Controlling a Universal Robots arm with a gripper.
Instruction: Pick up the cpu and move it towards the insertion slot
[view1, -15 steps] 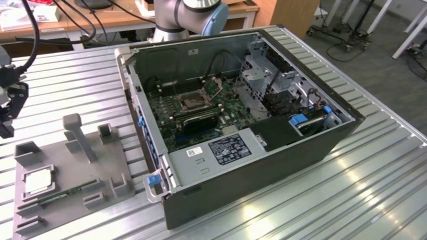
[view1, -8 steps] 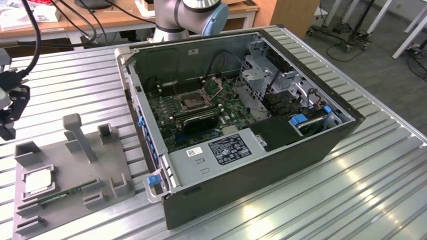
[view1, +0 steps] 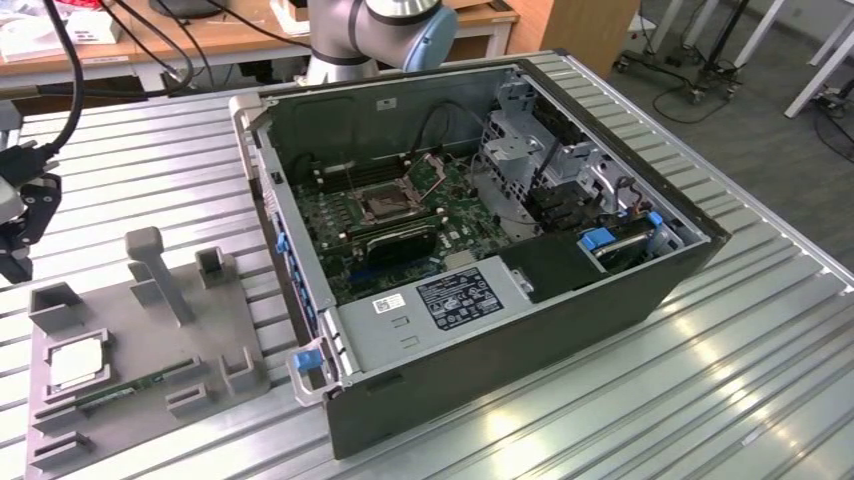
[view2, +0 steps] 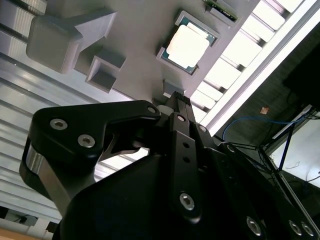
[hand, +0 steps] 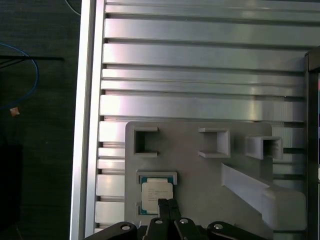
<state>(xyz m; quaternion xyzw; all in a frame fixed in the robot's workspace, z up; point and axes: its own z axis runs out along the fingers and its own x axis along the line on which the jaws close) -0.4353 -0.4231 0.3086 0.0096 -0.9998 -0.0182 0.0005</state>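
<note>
Gripper (hand: 167, 203) fingers are pinched together with nothing between them, hanging over the grey fixture plate (hand: 200, 172). In the first wrist view the tips line up with one edge of the cpu (hand: 156, 192). The cpu (view1: 74, 362) sits flat in its corner-bracket nest on the plate, silver top up, not picked, just beside the green memory stick (view1: 127, 392). The insertion slot (view1: 383, 205) is on the motherboard inside the open computer case (view1: 534, 330), well apart from the cpu, toward the exterior view's right. Everything sits on the slatted metal table (view1: 694, 400).
</note>
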